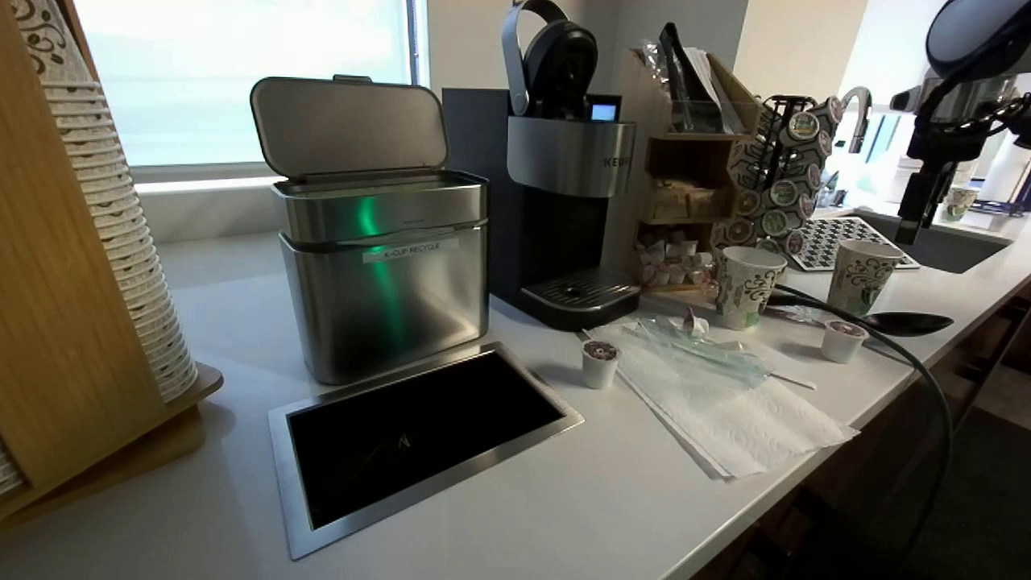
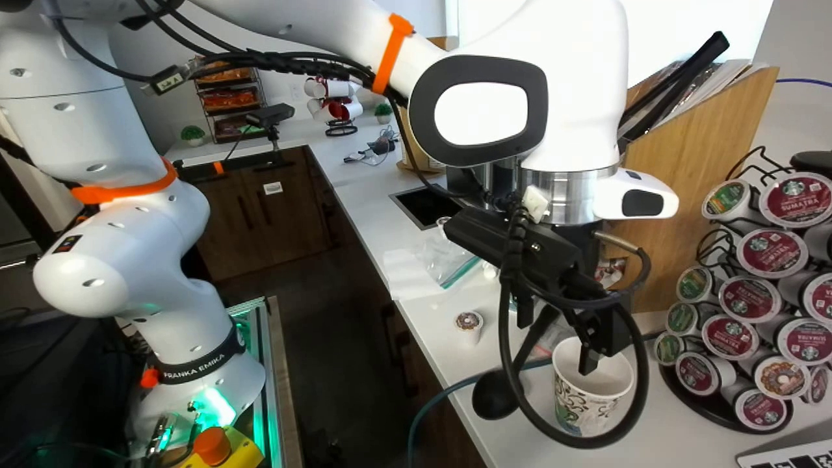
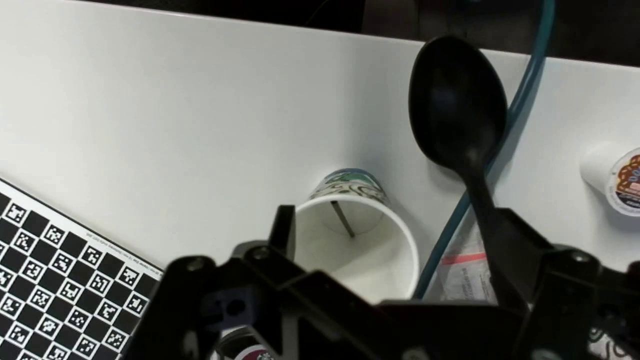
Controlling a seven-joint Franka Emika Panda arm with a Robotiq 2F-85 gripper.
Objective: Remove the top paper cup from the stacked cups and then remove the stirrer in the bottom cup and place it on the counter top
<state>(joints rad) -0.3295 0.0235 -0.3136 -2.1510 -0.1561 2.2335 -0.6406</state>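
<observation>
The bottom cup stands upright on the counter top; it also shows in an exterior view and the wrist view. The thin dark stirrer leans inside it. The top paper cup stands apart, nearer the coffee machine; only a printed bit shows in the wrist view. My gripper is open and empty, pointing down above the bottom cup. Its left finger overlaps that cup's left rim in the wrist view; its right finger is over the spoon handle. It shows in both exterior views.
A black spoon and a teal cable lie beside the bottom cup. A pod and a checkered board are near. A pod carousel, coffee machine and steel bin stand along the back.
</observation>
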